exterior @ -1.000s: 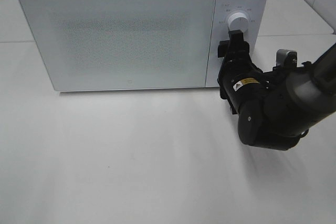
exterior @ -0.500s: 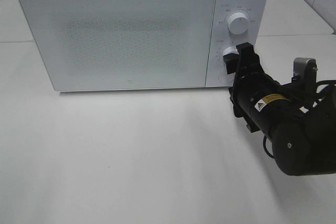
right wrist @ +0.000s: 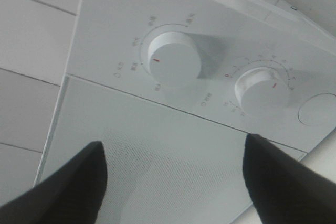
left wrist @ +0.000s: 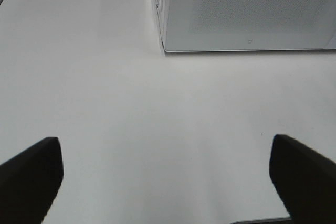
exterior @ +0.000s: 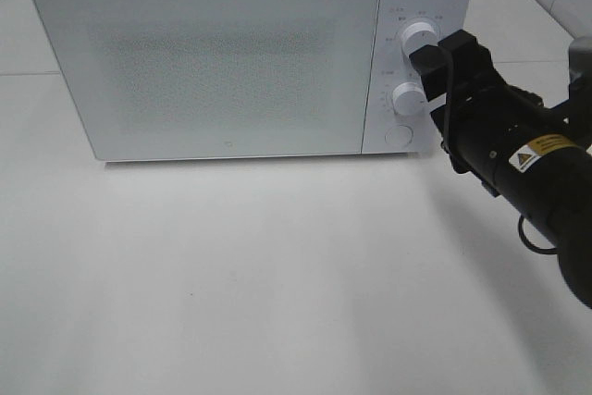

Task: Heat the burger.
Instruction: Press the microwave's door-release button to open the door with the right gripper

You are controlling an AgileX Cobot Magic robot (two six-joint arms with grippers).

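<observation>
The burger is out of view. The white microwave (exterior: 222,62) stands at the back of the table with its frosted door shut, and nothing shows through the door. My right gripper (exterior: 442,53) hovers just right of the control panel, level with the space between the upper knob (exterior: 419,36) and the lower knob (exterior: 408,96). In the right wrist view the gripper (right wrist: 173,182) is open and empty, facing the upper knob (right wrist: 172,59) and the lower knob (right wrist: 255,90). My left gripper (left wrist: 167,182) is open over bare table, well short of the microwave (left wrist: 247,9).
A round button (exterior: 398,135) sits below the knobs on the panel. The white table (exterior: 240,275) stretches in front of the microwave. The right arm's black body (exterior: 536,173) hangs over the table's right side.
My right gripper has drawn back from the lower knob, which it covered, and moved up and to the right. The arm's body shifted right. The left gripper shows no change.
</observation>
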